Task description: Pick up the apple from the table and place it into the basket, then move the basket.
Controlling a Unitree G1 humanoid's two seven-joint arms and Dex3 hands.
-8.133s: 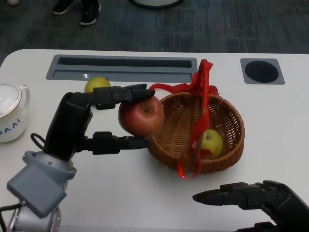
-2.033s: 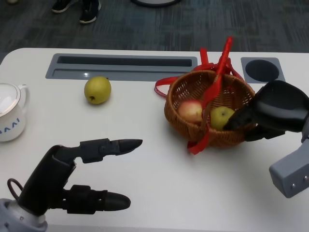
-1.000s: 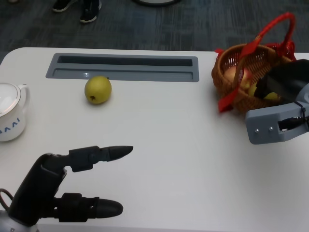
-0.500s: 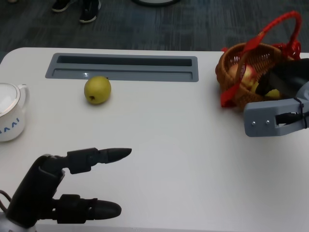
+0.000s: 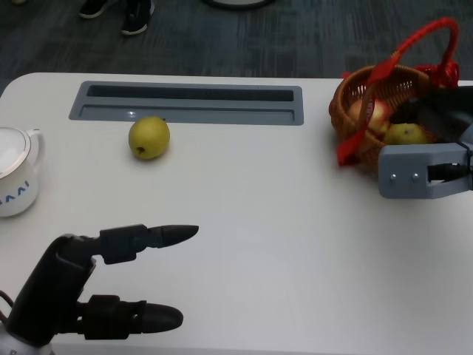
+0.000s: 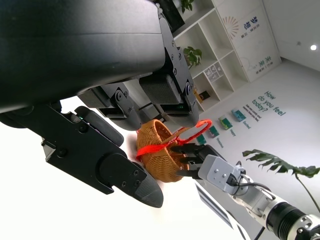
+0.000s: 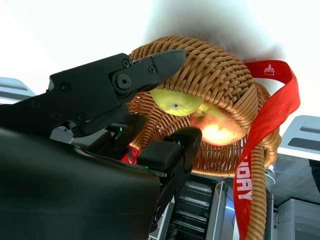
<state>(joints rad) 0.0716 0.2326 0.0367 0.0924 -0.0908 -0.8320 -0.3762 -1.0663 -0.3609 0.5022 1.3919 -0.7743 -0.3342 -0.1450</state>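
At the upper right of the head view, the wicker basket [image 5: 355, 103] sits near the desk's [image 5: 259, 222] right edge, its red ribbon-wrapped handle [image 5: 421, 41] arching above it. Inside lie the red apple [image 5: 367, 115] and a green apple [image 5: 405, 134], touching each other. The right hand [image 5: 443, 111] is at the basket's right side, partly cut off by the frame edge, with the grey wrist block just below the rim. In the right wrist view the fingers [image 7: 150, 67] wrap the woven rim, one over the top edge and others under the wall, and the hand is opening to let go of the basket [image 7: 220, 85]; both fruits [image 7: 220, 125] show through the opening there.

At the lower left of the head view, the left hand [image 5: 81, 288] hovers over the desk, holding nothing, its fingers [image 5: 159, 237] stretched out and spread apart. In the left wrist view the basket [image 6: 160, 155] appears far off, with the right hand [image 6: 192, 157] against it.

At the upper left, a yellow-green pear [image 5: 149, 137] rests on the desk just below a long grey recessed tray [image 5: 188, 103]. A white cup [image 5: 18, 174] stands at the left edge.
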